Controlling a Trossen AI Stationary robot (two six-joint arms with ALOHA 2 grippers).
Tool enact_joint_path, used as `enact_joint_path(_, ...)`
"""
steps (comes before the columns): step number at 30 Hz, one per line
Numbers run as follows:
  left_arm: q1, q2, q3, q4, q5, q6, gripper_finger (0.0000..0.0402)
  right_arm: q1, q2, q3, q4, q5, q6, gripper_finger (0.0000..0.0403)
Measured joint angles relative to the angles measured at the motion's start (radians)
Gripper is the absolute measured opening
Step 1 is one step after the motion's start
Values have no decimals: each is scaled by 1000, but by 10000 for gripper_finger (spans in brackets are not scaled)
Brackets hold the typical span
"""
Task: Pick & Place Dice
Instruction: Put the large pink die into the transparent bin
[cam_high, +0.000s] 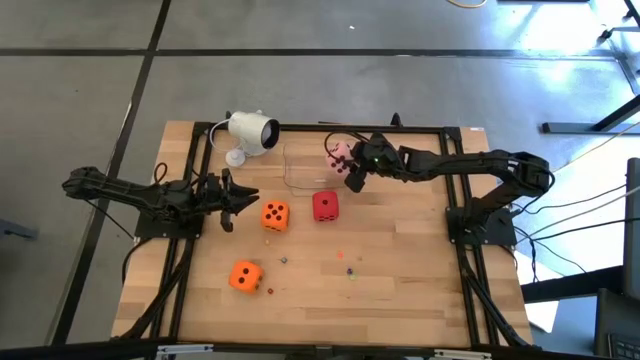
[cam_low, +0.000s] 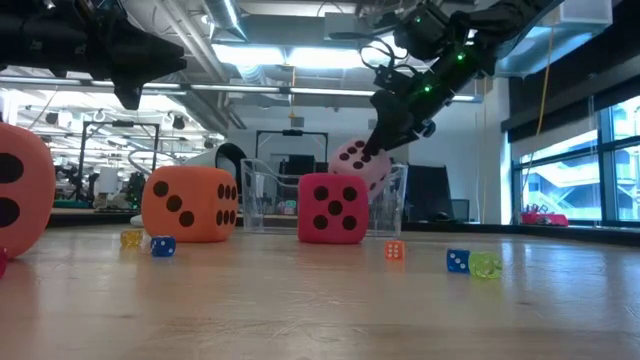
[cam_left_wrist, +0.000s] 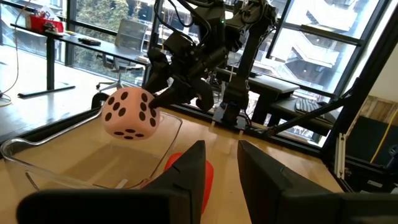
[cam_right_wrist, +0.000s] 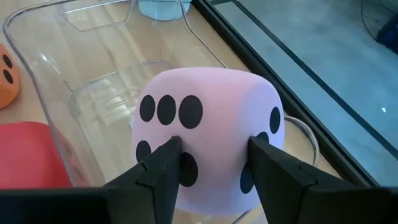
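Four large dice are counted. One pink die (cam_high: 340, 154) is gripped by the right gripper (cam_high: 349, 166) above the clear container (cam_high: 305, 165). One red die (cam_high: 325, 206) and two orange dice (cam_high: 275, 215) (cam_high: 246, 276) are set beside the container. The left gripper (cam_high: 240, 202), partly open, is empty.

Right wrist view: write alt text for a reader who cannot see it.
The right gripper's two dark fingers sit against a pale pink die with dark pips, above the rim of a clear plastic container on the wooden table. A red die and an orange die show at one edge.
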Motion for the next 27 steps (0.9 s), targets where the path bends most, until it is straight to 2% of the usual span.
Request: enact_joint_path(27, 0, 0, 0, 0, 0, -1, 88, 1, 0, 0, -6, -9, 112, 181)
